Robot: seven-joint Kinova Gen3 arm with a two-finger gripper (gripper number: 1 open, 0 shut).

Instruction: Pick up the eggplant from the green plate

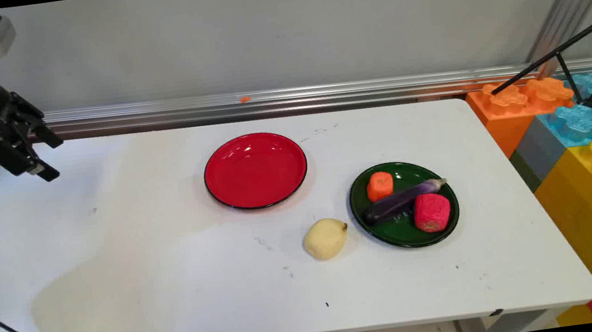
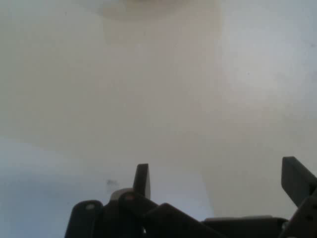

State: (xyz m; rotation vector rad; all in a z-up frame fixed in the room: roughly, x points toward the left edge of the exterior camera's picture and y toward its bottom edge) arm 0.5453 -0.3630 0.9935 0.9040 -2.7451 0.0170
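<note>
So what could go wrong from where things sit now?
The pear lies loose on the table and may roll if nudged. The green plate is crowded: eggplant touches both the orange piece and the red piece, so the open gripper could disturb neighbours.

Table (image 1: 135, 273): smooth matt white top, a few dark scuffs and a faint yellowish shadow lower left. Red plate (image 1: 255, 170): glossy, looks like plastic or enamel, bright highlights, thin black rim. Green plate (image 1: 393, 233): same glossy finish, dark. Pear (image 1: 325, 238): pale yellow, dull, slightly dimpled skin. Eggplant (image 1: 403, 200): smooth, shiny purple. Red block (image 1: 432, 212) and orange block (image 1: 380, 186) on the green plate: rough, matt, fibrous-looking. Tool (image 1: 38, 156): matt black plastic or metal, can't tell which. Rail (image 1: 288, 100) along the wall: brushed metal. Big bricks (image 1: 579, 156) at right: smooth plastic, slight sheen.
</note>
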